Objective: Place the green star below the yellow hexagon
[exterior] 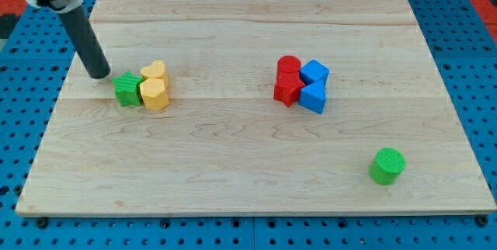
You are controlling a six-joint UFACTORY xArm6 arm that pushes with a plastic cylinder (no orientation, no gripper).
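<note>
The green star (126, 89) lies on the wooden board at the view's left, touching the left side of the yellow hexagon (155, 93). A second yellow block (154, 71), rounded in shape, sits just above the hexagon. My tip (99, 74) is just up and to the left of the green star, very close to it or touching it. The dark rod slants up to the view's top left corner.
A cluster of two red blocks (288, 80) and two blue blocks (314, 85) sits right of centre. A green cylinder (387, 164) stands near the lower right. The board's edge (248, 213) runs along the view's bottom.
</note>
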